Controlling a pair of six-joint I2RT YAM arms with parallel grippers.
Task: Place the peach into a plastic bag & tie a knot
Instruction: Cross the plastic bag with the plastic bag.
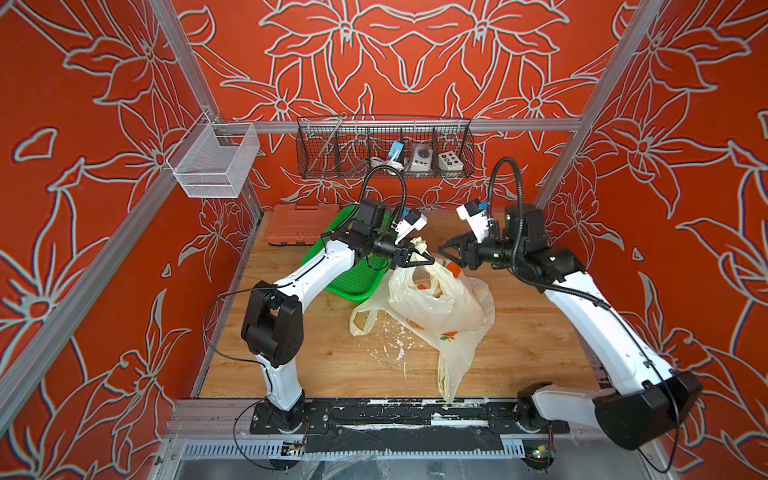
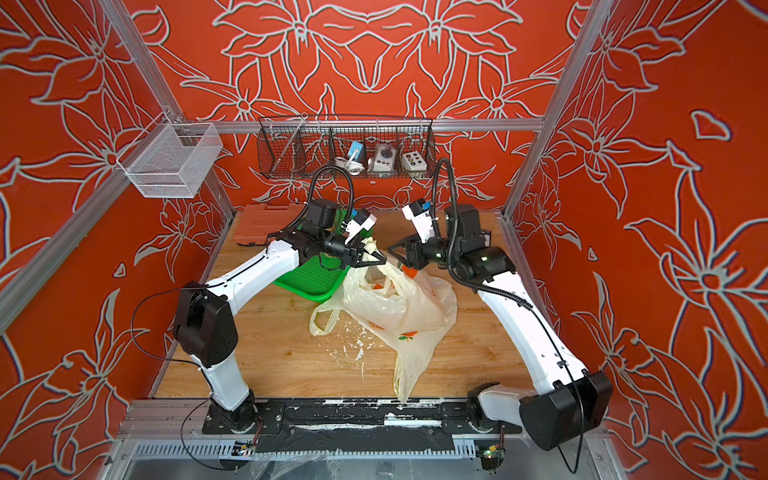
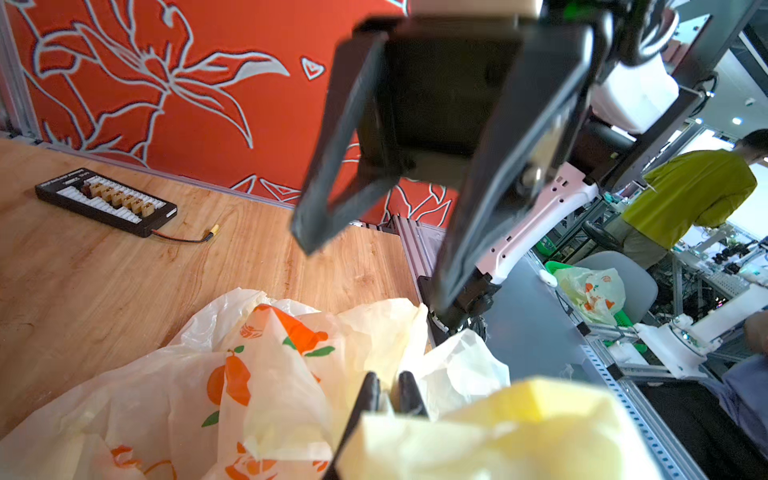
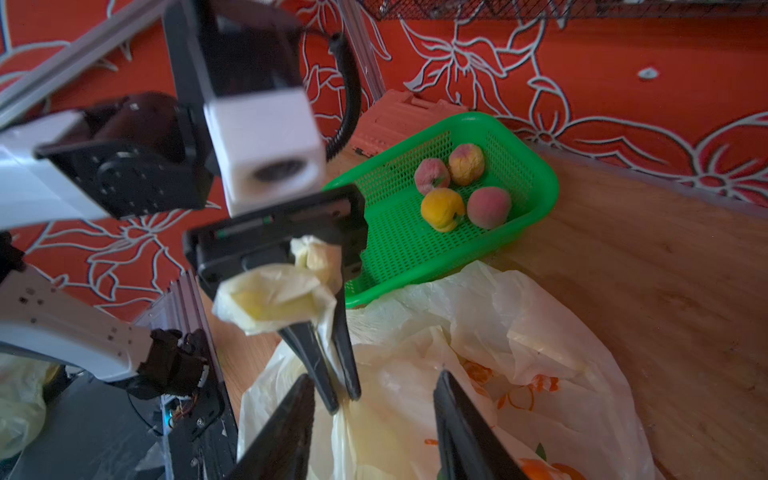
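The cream plastic bag (image 1: pixel 440 307) (image 2: pixel 399 309) with orange fruit prints lies crumpled mid-table. My left gripper (image 1: pixel 430 262) (image 2: pixel 382 261) (image 3: pixel 388 384) is shut on a bunched handle of the bag, lifted off the table; in the right wrist view its closed fingers (image 4: pixel 345 395) pinch the film. My right gripper (image 1: pixel 442 254) (image 4: pixel 376 378) faces it, open, with its jaws in the air beside the bunched bag (image 4: pixel 498 353) top and gripping nothing. Several peaches (image 4: pixel 457 191) lie in the green basket (image 4: pixel 399 245) (image 1: pixel 353 289). Whether a peach is inside the bag I cannot tell.
An orange tool case (image 1: pixel 295 226) lies at the back left behind the basket. A black connector board (image 3: pixel 106 201) lies by the right wall. Two wire baskets (image 1: pixel 384 147) (image 1: pixel 216 162) hang on the frame. White scraps (image 1: pixel 395 345) litter the wood in front of the bag.
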